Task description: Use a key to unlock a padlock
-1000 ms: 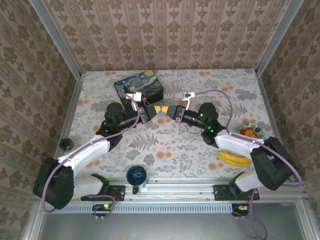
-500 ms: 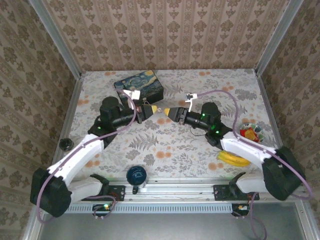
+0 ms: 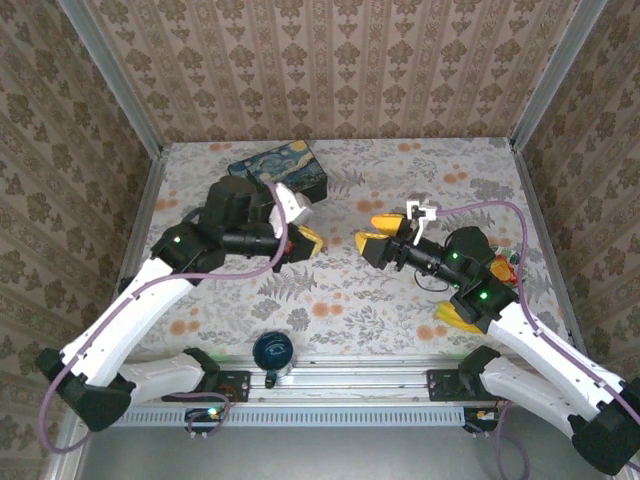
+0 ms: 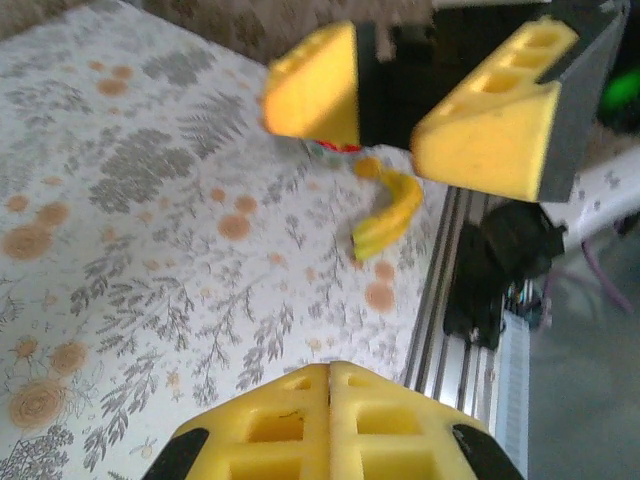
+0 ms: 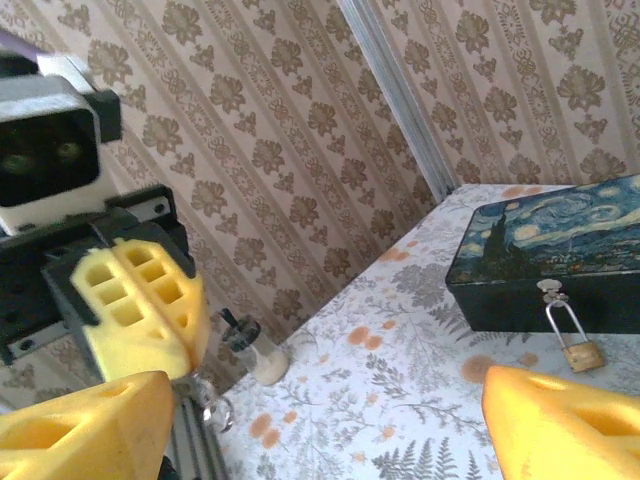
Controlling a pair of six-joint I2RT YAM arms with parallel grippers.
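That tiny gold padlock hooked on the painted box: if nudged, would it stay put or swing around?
The padlock would probably pivot rather than slide away, since its thin shackle looks looped through the latch of the painted tin. Small and metal-looking, it is likely stiff and light. Its smooth brass body might slip in a pinch.

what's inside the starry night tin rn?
Cannot tell: the tin is shut, so its contents are hidden. On its front, the padlock hangs by its shackle from the latch.
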